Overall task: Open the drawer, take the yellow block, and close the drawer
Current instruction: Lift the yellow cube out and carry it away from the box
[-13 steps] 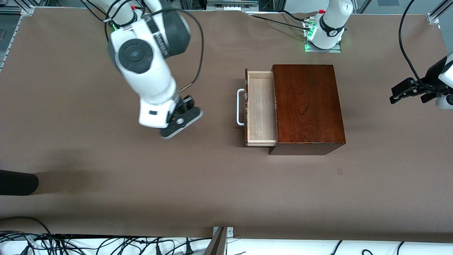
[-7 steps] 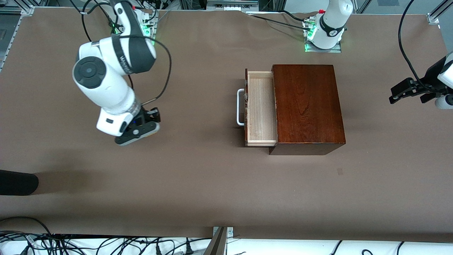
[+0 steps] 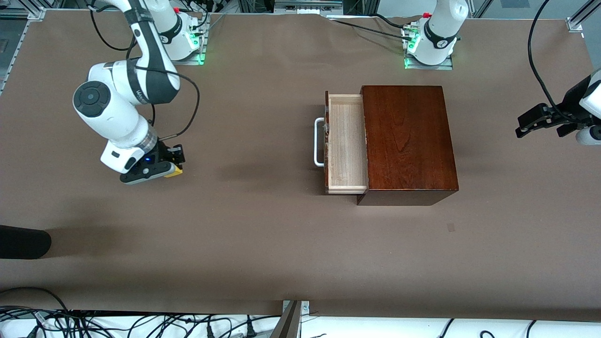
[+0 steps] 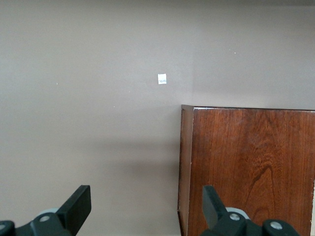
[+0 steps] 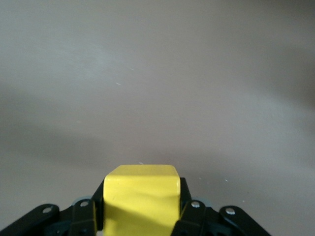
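The dark reddish-brown wooden box (image 3: 408, 141) stands mid-table; its drawer (image 3: 346, 143) is pulled out toward the right arm's end, its pale interior showing nothing inside, its white handle (image 3: 319, 142) in front. My right gripper (image 3: 170, 170) is shut on the yellow block (image 3: 174, 172) over bare table toward the right arm's end; the right wrist view shows the block (image 5: 141, 199) clamped between the black fingers (image 5: 87, 211). My left gripper (image 3: 540, 123) is open and empty, waiting at the left arm's end of the table; its wrist view shows the box (image 4: 251, 167).
The brown table cover (image 3: 263, 244) is bare around the box. A dark object (image 3: 23, 241) pokes in at the table's edge at the right arm's end, nearer to the camera. A small pale mark (image 3: 450, 227) lies nearer to the camera than the box. Cables (image 3: 141, 324) run along the table's near edge.
My right arm has swung away from the drawer toward the right arm's end of the table and come lower, carrying the yellow block. The drawer, box and left arm have not moved.
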Robot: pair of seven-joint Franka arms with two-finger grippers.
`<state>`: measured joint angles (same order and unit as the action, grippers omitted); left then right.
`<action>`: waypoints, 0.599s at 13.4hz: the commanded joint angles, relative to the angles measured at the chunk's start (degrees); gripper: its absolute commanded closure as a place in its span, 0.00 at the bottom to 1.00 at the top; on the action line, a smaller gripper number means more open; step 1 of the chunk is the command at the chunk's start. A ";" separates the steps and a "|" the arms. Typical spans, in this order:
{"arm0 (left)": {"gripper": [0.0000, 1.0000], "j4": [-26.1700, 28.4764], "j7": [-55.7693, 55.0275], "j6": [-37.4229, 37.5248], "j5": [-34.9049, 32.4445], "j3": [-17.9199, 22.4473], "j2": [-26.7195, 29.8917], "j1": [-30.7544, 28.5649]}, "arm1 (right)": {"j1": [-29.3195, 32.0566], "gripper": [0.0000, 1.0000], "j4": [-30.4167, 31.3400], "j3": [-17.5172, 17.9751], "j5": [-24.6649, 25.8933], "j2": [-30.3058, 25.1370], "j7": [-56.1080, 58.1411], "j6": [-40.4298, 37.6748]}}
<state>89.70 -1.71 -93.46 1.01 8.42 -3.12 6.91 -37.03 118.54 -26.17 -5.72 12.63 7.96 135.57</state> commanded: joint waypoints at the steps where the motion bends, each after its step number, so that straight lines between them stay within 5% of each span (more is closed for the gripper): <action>1: 0.00 -1.72 0.31 0.64 0.57 -0.24 -0.75 0.03 | -0.76 0.95 10.19 -3.09 -0.69 -3.40 0.65 9.51; 8: 0.00 -1.90 -1.27 0.56 0.58 -0.24 -0.83 0.47 | -0.67 0.95 15.92 -8.46 -1.05 -1.90 0.39 17.08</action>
<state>89.63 -2.07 -93.46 1.01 8.11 -3.12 7.09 -37.03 131.98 -33.91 -5.73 12.21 7.96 149.98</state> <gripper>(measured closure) 0.000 0.445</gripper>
